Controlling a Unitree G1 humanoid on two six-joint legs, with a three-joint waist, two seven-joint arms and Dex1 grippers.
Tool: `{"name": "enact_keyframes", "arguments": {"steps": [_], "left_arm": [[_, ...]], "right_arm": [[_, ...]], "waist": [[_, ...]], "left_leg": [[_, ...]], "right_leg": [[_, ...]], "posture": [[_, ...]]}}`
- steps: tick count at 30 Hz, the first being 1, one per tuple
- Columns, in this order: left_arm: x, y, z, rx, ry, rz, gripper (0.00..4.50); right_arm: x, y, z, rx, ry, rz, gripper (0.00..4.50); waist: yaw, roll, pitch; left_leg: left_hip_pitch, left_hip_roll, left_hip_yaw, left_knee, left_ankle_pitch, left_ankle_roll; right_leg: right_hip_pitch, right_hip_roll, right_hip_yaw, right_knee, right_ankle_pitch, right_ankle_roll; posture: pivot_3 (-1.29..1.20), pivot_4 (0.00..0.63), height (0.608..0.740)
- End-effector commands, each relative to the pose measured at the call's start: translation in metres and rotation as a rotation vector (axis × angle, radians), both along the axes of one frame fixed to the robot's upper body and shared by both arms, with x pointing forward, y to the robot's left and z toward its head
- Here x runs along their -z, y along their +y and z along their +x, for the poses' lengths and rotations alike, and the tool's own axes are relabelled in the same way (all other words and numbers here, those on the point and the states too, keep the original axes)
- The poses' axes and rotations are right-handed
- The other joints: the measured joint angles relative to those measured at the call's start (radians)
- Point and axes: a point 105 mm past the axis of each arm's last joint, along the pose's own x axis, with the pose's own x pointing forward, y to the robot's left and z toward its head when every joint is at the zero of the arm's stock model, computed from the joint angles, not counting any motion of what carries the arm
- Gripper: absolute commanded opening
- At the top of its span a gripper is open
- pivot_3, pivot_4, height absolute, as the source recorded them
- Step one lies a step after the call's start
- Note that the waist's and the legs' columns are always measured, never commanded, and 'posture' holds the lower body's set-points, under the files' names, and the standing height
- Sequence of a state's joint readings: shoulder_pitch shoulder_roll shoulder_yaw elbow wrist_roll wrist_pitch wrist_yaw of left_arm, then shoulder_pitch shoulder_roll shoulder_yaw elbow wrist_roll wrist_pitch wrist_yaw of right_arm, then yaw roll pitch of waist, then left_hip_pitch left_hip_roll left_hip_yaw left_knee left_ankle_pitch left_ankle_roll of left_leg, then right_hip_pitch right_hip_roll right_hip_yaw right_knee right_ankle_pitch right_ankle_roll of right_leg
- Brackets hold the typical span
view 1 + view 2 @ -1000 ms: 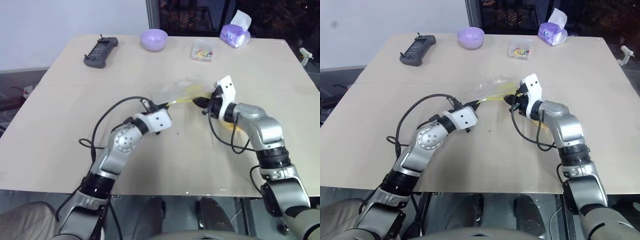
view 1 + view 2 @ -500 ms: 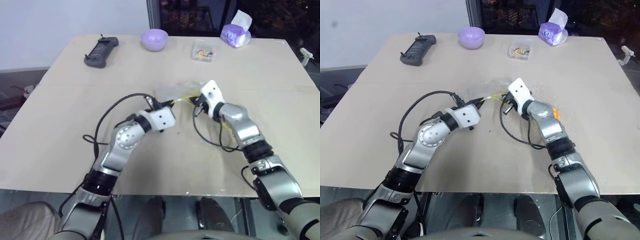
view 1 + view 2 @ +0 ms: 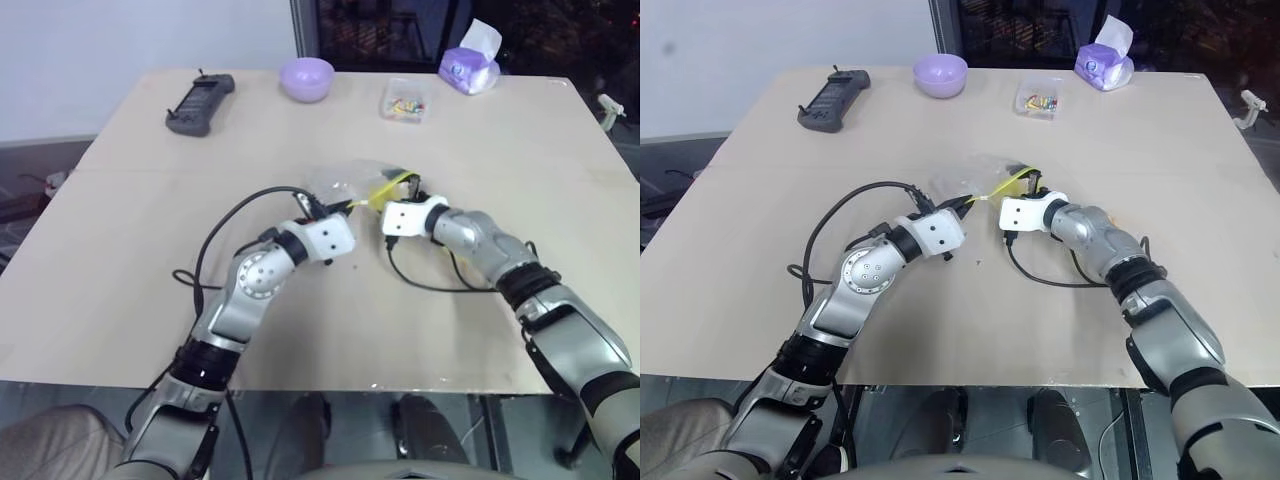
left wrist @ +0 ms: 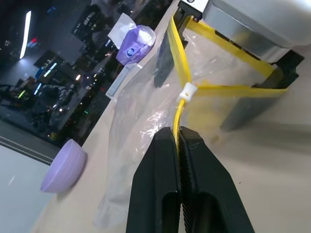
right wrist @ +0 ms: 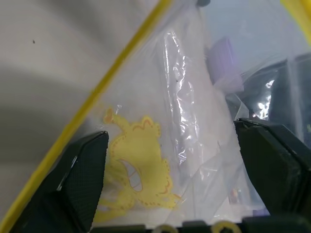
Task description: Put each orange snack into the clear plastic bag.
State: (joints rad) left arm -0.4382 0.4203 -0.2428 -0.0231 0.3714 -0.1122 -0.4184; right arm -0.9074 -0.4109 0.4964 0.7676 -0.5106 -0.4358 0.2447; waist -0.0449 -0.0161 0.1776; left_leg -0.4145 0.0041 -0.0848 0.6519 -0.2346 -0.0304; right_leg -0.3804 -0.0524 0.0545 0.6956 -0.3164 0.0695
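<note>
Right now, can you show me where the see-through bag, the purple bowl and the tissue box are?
Bag (image 3: 345, 183), left eye view, on its crinkly clear side.
Bowl (image 3: 306, 78), left eye view, on its rounded outer wall.
Tissue box (image 3: 1102, 67), right eye view, on its purple front.

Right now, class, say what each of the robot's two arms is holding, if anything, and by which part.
The left gripper pinches the clear plastic bag by the yellow strip at its mouth. The right gripper stands open inside the bag's mouth and holds nothing.

Crinkly glossy clear plastic bag (image 3: 350, 183), matt black fingers (image 4: 165, 204) — smooth, matt table (image 3: 150, 230)
</note>
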Motion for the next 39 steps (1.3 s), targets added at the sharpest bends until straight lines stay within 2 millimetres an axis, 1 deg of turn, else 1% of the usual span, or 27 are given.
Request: {"name": "enact_keyframes", "arguments": {"steps": [1, 3, 5, 8, 10, 11, 12, 14, 15, 17, 18, 20, 22, 24, 30, 32, 34, 35, 36, 37, 38, 39], "left_arm": [[-0.010, 0.002, 0.002, -0.020, -0.040, -0.019, 0.00], [-0.011, 0.004, 0.004, -0.040, -0.044, -0.029, 0.00], [-0.010, 0.006, 0.006, -0.053, -0.043, -0.034, 0.00], [-0.009, 0.006, 0.006, -0.055, -0.040, -0.032, 0.00], [-0.008, 0.005, 0.005, -0.054, -0.039, -0.033, 0.00], [-0.008, 0.005, 0.005, -0.055, -0.038, -0.035, 0.00], [-0.007, 0.005, 0.005, -0.056, -0.036, -0.037, 0.00], [-0.006, 0.005, 0.005, -0.057, -0.035, -0.039, 0.00], [-0.006, 0.005, 0.005, -0.058, -0.034, -0.039, 0.00], [-0.006, 0.005, 0.005, -0.058, -0.034, -0.040, 0.00], [-0.006, 0.006, 0.004, -0.059, -0.033, -0.040, 0.00], [-0.005, 0.006, 0.004, -0.059, -0.031, -0.041, 0.00], [-0.003, 0.005, 0.004, -0.053, -0.025, -0.038, 0.00], [-0.003, 0.004, 0.004, -0.048, -0.023, -0.036, 0.00], [-0.003, 0.002, 0.004, -0.036, -0.024, -0.030, 0.00], [-0.003, 0.001, 0.004, -0.030, -0.027, -0.025, 0.00], [-0.004, 0.002, 0.004, -0.034, -0.029, -0.025, 0.00], [-0.005, 0.002, 0.004, -0.037, -0.030, -0.026, 0.00], [-0.005, 0.003, 0.005, -0.038, -0.030, -0.027, 0.00], [-0.005, 0.003, 0.005, -0.039, -0.030, -0.027, 0.00], [-0.005, 0.002, 0.005, -0.039, -0.030, -0.028, 0.00], [-0.005, 0.002, 0.005, -0.040, -0.031, -0.028, 0.00]], "right_arm": [[-0.029, -0.013, -0.005, -0.020, 0.074, 0.170, 4.43], [-0.041, -0.019, -0.017, -0.067, 0.118, 0.259, 4.43], [-0.047, -0.024, -0.028, -0.106, 0.162, 0.313, 4.43], [-0.057, -0.038, -0.044, -0.126, 0.251, 0.416, 4.43], [-0.059, -0.050, -0.055, -0.120, 0.395, 0.550, 4.43], [-0.060, -0.058, -0.062, -0.112, 0.471, 0.623, 4.43], [-0.058, -0.071, -0.069, -0.091, 0.552, 0.699, 4.43], [-0.052, -0.094, -0.076, -0.019, 0.629, 0.761, 4.43], [-0.048, -0.108, -0.076, 0.042, 0.637, 0.788, 4.43], [-0.040, -0.129, -0.076, 0.135, 0.649, 0.828, 4.43], [-0.033, -0.140, -0.077, 0.185, 0.654, 0.830, 4.43], [-0.018, -0.152, -0.079, 0.257, 0.690, 0.848, 4.43], [0.002, -0.154, -0.082, 0.305, 0.749, 0.863, 4.43], [0.019, -0.150, -0.085, 0.314, 0.806, 0.860, 4.43], [0.041, -0.140, -0.076, 0.332, 0.851, 0.891, 4.43], [0.039, -0.137, -0.072, 0.320, 0.828, 0.893, 3.86], [0.037, -0.137, -0.071, 0.315, 0.809, 0.867, 3.48], [0.035, -0.138, -0.071, 0.315, 0.802, 0.856, 2.94], [0.034, -0.138, -0.071, 0.312, 0.797, 0.845, 2.77], [0.033, -0.138, -0.071, 0.305, 0.795, 0.831, 2.44], [0.031, -0.138, -0.072, 0.292, 0.798, 0.823, 2.25], [0.028, -0.136, -0.075, 0.272, 0.811, 0.810, 1.98]], "waist": [[0.002, 0.000, 0.000], [0.002, 0.000, 0.000], [0.005, 0.000, 0.000], [0.004, 0.000, 0.000], [0.005, 0.000, 0.000], [0.005, 0.000, 0.000], [0.007, 0.000, 0.000], [0.010, 0.000, 0.000], [0.011, 0.000, 0.000], [0.012, 0.000, 0.000], [0.011, 0.000, 0.000], [0.009, 0.000, 0.000], [0.006, 0.000, 0.000], [0.005, 0.000, 0.000], [0.004, 0.000, -0.001], [0.003, 0.000, -0.001], [0.001, 0.000, -0.001], [0.001, 0.000, -0.001], [0.001, 0.000, -0.001], [0.002, 0.000, -0.001], [0.002, 0.000, -0.001], [0.003, 0.000, -0.001]], "left_leg": [[0.000, 0.000, 0.000, 0.000, 0.000, 0.000], [0.000, 0.000, -0.001, 0.000, 0.000, 0.000], [0.000, 0.000, -0.001, 0.000, 0.000, 0.000], [0.000, 0.000, -0.001, 0.001, -0.002, 0.004], [0.000, 0.000, -0.002, 0.001, -0.002, 0.004], [0.000, 0.000, -0.002, 0.001, -0.002, 0.004], [0.000, 0.000, -0.002, 0.001, -0.002, 0.004], [-0.001, 0.000, -0.002, 0.001, -0.003, 0.004], [-0.001, -0.001, -0.002, 0.001, -0.003, 0.005], [0.000, -0.001, -0.002, 0.001, -0.003, 0.005], [0.000, -0.001, -0.002, 0.001, -0.003, 0.005], [0.000, -0.001, -0.002, 0.001, -0.003, 0.005], [0.001, 0.000, -0.002, 0.001, -0.003, 0.005], [0.001, 0.000, -0.001, 0.001, -0.003, 0.005], [0.001, 0.000, -0.001, 0.001, -0.003, 0.005], [0.001, 0.000, -0.001, 0.001, -0.003, 0.005], [0.002, 0.000, -0.001, 0.001, -0.003, 0.005], [0.002, 0.000, -0.001, 0.001, -0.003, 0.005], [0.002, 0.000, -0.001, 0.001, -0.003, 0.005], [0.002, 0.000, -0.001, 0.001, -0.003, 0.005], [0.002, 0.000, -0.001, 0.001, -0.003, 0.005], [0.002, 0.000, -0.001, 0.001, -0.003, 0.005]], "right_leg": [[0.000, 0.000, 0.000, 0.000, 0.000, 0.000], [0.001, 0.000, -0.001, 0.000, 0.000, 0.000], [0.001, 0.000, -0.001, 0.000, 0.000, 0.000], [0.002, 0.000, -0.001, 0.000, 0.000, 0.000], [0.002, 0.000, -0.002, 0.000, 0.000, 0.000], [0.002, 0.000, -0.002, 0.000, 0.000, 0.000], [0.002, 0.000, -0.002, 0.000, 0.000, 0.000], [0.003, -0.001, -0.002, 0.000, 0.000, 0.000], [0.003, -0.001, -0.002, -0.001, 0.000, 0.000], [0.003, -0.001, -0.002, 0.000, 0.000, 0.000], [0.003, -0.001, -0.002, 0.000, 0.000, 0.000], [0.003, -0.001, -0.002, 0.000, 0.000, 0.000], [0.003, 0.000, -0.002, 0.000, 0.000, 0.000], [0.003, 0.000, -0.002, 0.000, 0.000, 0.000], [0.003, 0.000, -0.001, 0.000, 0.000, 0.000], [0.003, 0.000, -0.001, 0.000, 0.000, 0.000], [0.003, 0.000, -0.001, 0.000, 0.000, 0.000], [0.003, 0.000, -0.001, 0.000, 0.000, 0.000], [0.003, 0.000, -0.001, 0.001, 0.000, 0.000], [0.003, 0.000, -0.001, 0.001, 0.000, 0.000], [0.003, 0.000, -0.001, 0.000, 0.000, 0.000], [0.003, 0.000, -0.001, 0.000, 0.000, 0.000]], "posture": [[0.00, 0.150, 0.740], [0.00, 0.150, 0.740], [0.00, 0.150, 0.740], [0.00, 0.150, 0.740], [0.00, 0.150, 0.740], [0.00, 0.150, 0.740], [0.00, 0.150, 0.740], [0.00, 0.150, 0.740], [0.00, 0.150, 0.740], [0.00, 0.150, 0.740], [0.00, 0.150, 0.740], [0.00, 0.150, 0.740], [0.00, 0.150, 0.740], [0.00, 0.150, 0.740], [0.00, 0.150, 0.740], [0.00, 0.150, 0.740], [0.00, 0.150, 0.740], [0.00, 0.150, 0.740], [0.00, 0.150, 0.740], [0.00, 0.150, 0.740], [0.00, 0.150, 0.740], [0.00, 0.150, 0.740]]}}
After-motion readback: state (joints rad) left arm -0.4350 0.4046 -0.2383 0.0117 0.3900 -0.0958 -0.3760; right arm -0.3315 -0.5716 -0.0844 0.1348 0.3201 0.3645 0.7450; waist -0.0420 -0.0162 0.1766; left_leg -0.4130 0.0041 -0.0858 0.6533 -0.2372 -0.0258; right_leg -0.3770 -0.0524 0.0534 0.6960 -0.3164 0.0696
